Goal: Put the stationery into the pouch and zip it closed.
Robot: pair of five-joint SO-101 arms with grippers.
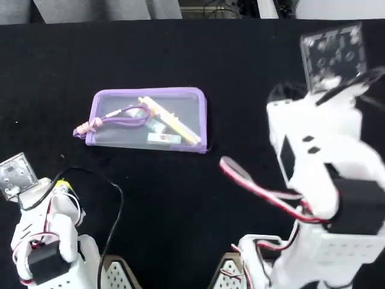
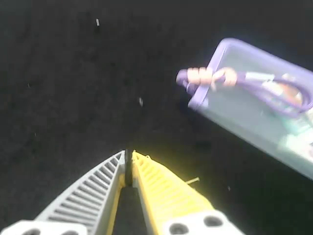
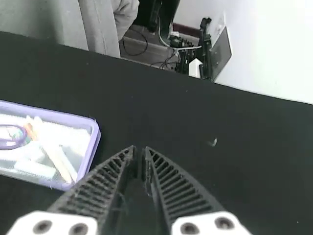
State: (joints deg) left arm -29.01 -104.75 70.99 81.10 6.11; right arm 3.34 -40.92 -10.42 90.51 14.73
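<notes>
A purple-edged clear pouch (image 1: 148, 120) lies flat on the black table, left of centre, with stationery inside: a yellow pen (image 1: 171, 122) and small white and green pieces; a purple cord with a pink knot (image 1: 89, 127) at its left end lies on top of the pouch. In the left wrist view the pouch (image 2: 254, 107) and its knot (image 2: 205, 77) lie ahead of my left gripper (image 2: 130, 155), which is shut and empty. My right gripper (image 3: 138, 152) is shut and empty, raised off the table to the right of the pouch (image 3: 46, 147).
The left arm (image 1: 42, 229) sits at the near left edge with a black cable (image 1: 111, 205) looped beside it. The right arm (image 1: 325, 174) stands tall at the right. Past the table's far edge are curtains and cabling (image 3: 190, 49).
</notes>
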